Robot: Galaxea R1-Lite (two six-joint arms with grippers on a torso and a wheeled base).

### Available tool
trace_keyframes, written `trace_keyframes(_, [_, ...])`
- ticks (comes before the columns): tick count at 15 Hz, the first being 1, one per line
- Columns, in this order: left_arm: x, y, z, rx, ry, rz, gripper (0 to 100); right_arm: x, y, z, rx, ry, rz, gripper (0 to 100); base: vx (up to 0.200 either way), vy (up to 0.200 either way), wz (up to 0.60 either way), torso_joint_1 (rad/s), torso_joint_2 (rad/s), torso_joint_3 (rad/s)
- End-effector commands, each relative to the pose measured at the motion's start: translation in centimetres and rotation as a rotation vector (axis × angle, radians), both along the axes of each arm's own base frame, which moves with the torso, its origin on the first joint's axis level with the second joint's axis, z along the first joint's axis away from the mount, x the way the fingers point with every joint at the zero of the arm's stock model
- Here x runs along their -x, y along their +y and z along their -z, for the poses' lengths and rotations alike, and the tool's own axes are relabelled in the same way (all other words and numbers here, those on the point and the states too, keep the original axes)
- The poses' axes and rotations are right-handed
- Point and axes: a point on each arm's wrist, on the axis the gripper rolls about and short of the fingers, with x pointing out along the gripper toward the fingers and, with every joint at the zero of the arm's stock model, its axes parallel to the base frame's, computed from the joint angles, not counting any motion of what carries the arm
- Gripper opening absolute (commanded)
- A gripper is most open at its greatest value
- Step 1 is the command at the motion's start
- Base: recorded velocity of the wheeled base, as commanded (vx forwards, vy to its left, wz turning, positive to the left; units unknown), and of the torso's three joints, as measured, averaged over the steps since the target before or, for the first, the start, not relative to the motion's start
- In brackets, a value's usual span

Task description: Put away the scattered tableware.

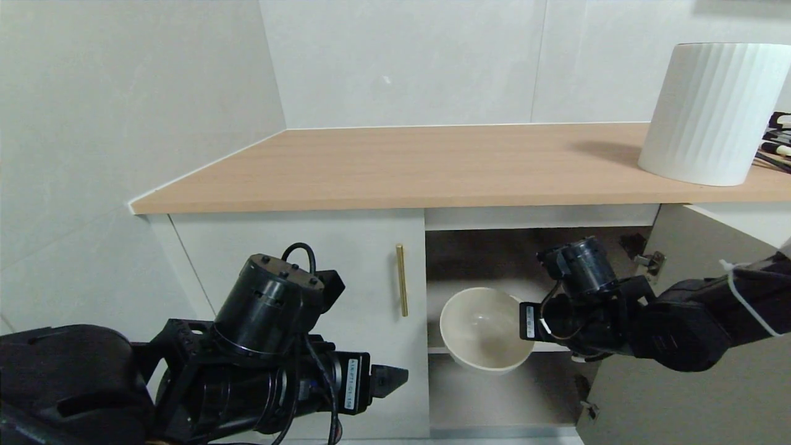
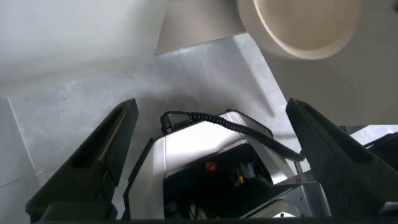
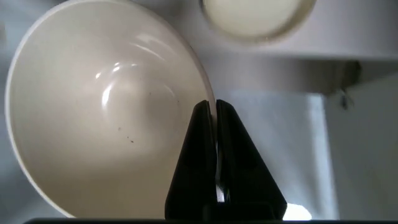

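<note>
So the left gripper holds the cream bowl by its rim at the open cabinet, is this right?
Not quite: the right gripper holds the cream bowl by its rim at the open cabinet, as the right wrist view shows. The left gripper is open.

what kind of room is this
Probably a kitchen: a wooden countertop over white cabinets, one open, tiled walls, and a cream bowl held by the right gripper at the opening.
</note>
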Motion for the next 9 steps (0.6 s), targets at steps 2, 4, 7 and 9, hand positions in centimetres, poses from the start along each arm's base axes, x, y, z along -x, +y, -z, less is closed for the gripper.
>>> trace_keyframes(2, [0.0,0.0,0.0,0.001,-0.001,0.0,100,-4.1,-0.8,4.6,-0.009,-0.041,0.131,0,0.0,0.0,0.0,0.0,0.0,0.0])
trace_keyframes(4, [0.0,0.0,0.0,0.0,0.0,0.0,100,-5.6,-0.5,6.0,0.01,-0.065,0.173,0,0.0,0.0,0.0,0.0,0.0,0.0])
trace_keyframes(7, [0.0,0.0,0.1,-0.002,0.002,0.0,100,-7.8,-1.6,6.5,0.011,-0.09,0.249,0,0.0,0.0,0.0,0.0,0.0,0.0])
trace_keyframes(9, [0.0,0.0,0.2,-0.004,0.005,0.0,100,-9.0,-2.3,6.8,0.002,-0.103,0.313,0,0.0,0.0,0.0,0.0,0.0,0.0])
